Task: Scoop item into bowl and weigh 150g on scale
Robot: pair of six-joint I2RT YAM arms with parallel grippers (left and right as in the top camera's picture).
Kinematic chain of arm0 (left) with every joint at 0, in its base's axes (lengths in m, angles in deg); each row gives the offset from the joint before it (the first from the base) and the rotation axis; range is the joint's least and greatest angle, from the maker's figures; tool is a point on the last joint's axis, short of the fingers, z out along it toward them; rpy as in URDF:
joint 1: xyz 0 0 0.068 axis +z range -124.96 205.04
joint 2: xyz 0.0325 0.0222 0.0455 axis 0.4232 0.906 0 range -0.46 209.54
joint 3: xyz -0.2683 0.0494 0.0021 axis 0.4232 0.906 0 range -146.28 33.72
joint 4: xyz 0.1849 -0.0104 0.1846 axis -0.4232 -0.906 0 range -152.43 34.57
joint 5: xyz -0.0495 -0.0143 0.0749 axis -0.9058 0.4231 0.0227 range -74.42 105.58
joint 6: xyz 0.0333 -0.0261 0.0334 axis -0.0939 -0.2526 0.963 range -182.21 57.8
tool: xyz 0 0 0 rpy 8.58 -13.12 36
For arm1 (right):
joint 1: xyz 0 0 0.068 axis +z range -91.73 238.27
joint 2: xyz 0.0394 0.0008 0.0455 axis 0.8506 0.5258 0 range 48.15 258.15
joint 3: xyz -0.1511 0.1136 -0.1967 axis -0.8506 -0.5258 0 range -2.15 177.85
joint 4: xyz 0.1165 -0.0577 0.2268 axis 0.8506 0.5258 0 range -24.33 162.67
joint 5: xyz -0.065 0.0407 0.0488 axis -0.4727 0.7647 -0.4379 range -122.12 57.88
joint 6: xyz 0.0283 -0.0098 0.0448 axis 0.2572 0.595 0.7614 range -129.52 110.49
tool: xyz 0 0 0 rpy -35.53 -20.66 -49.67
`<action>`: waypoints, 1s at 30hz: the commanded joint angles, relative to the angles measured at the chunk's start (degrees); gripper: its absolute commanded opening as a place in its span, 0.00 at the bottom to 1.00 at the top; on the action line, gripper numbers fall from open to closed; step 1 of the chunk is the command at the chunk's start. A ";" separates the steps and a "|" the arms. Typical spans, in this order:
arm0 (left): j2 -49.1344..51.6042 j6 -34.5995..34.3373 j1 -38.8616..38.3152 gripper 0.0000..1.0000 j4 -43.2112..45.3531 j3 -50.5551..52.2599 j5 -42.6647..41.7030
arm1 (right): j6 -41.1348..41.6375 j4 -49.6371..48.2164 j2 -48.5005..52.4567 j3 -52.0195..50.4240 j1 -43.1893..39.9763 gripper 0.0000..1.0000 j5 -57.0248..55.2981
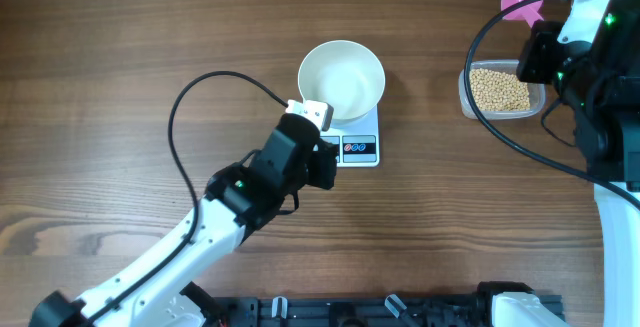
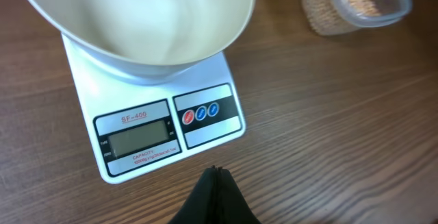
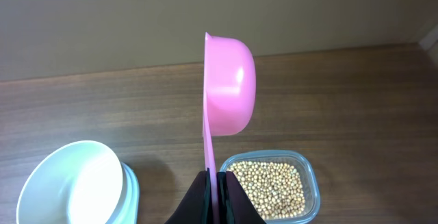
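The left gripper has its two dark fingers pressed tight together with nothing between them. It hangs just in front of the scale, near its front edge; the tips are well clear of the wood. The right gripper is clamped on the flat handle of a pink scoop. The scoop is held up on edge, its cup turned sideways, above and just behind the tub.

Counting outward, there are two arms, one scoop, one scale, one bowl and one tub. The scale's dark panel carries three small round buttons, one red and two blue, beside a single grey display. The white bowl sits on the scale, covering its back half and overhanging its edges, and its inside shows only white. The beans are too many to count, and all lie in the clear tub at the table's right side, well apart from the bowl.

Between the scale and the tub runs a bare stretch of wood. The left and far parts of the table are also open, crossed only by a black cable looping over the left arm.

The surface is dark brown wood-grain board. A pale plain wall stands behind it, and dark rig hardware lines the near edge.
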 commanded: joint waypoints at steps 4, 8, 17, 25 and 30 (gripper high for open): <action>9.01 -1.60 -0.24 0.04 3.17 0.00 -4.98 | 0.68 -0.07 0.55 1.01 -0.17 0.04 0.98; 12.57 -1.68 -0.26 0.04 5.25 -0.02 -2.08 | 0.63 -0.11 0.55 1.01 -0.17 0.04 0.96; 18.95 -2.32 -1.38 0.04 13.55 -0.02 -1.81 | 0.63 -0.15 0.55 0.98 -0.17 0.04 0.96; 22.05 0.57 -1.38 0.04 18.03 -0.02 5.46 | 0.63 -0.15 0.55 0.98 -0.17 0.04 0.96; 23.56 0.55 -1.38 0.04 20.72 -0.02 5.49 | 0.66 -0.13 0.55 0.98 -0.17 0.04 0.96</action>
